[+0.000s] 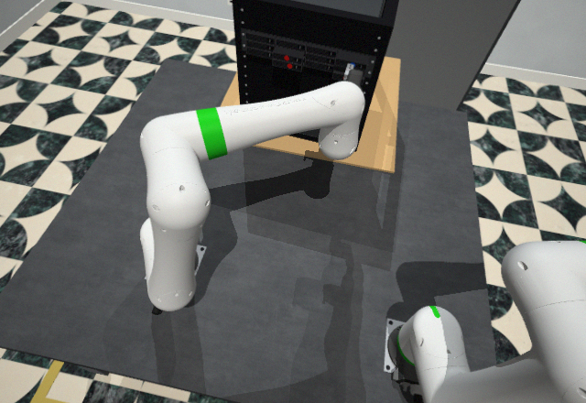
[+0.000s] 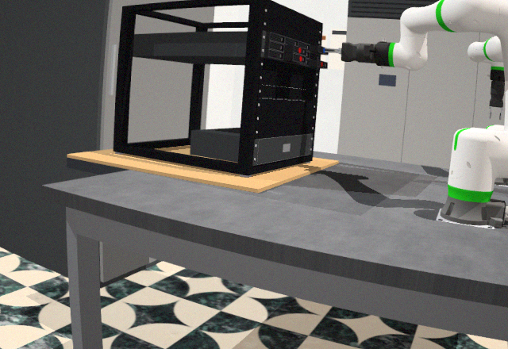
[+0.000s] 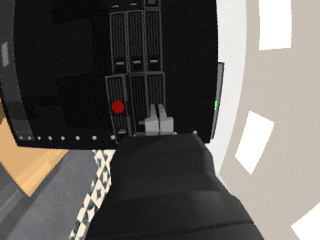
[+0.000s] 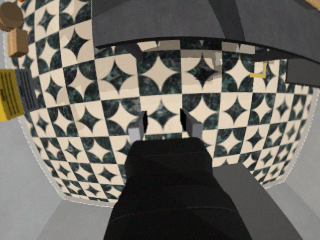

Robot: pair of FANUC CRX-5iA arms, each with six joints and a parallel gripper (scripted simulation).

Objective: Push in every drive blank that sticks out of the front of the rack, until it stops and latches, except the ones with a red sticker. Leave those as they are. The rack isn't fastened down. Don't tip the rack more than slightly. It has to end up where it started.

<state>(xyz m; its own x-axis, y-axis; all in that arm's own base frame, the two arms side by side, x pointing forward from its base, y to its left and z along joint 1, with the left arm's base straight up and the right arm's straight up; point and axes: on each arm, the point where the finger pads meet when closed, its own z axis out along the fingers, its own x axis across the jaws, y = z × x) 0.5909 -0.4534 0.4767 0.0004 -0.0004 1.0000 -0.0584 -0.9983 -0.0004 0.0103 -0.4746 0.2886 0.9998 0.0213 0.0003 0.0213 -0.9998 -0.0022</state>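
The black rack [image 1: 312,17] [image 2: 247,103] stands upright on a wooden board. Two blanks with red stickers [image 1: 287,58] [image 1: 289,66] [image 2: 299,50] [image 2: 301,59] sit mid-row and look slightly proud. Another red-stickered blank [image 2: 322,64] [image 3: 117,106] sticks out at the far end of the lowest row. Above it, a blank with a blue mark [image 2: 321,50] sticks out. My left gripper [image 1: 349,68] [image 2: 327,50] [image 3: 156,111] is shut and empty, its tips at that blank's front; contact is unclear. My right gripper [image 2: 495,113] [image 4: 163,116] is open and empty, away from the rack.
The wooden board [image 1: 385,152] [image 2: 163,170] lies under the rack on the dark table [image 1: 284,256] [image 2: 205,214]. The left arm [image 1: 265,119] reaches across the rack's front. The right arm [image 1: 544,294] stands at the lower right in the top view.
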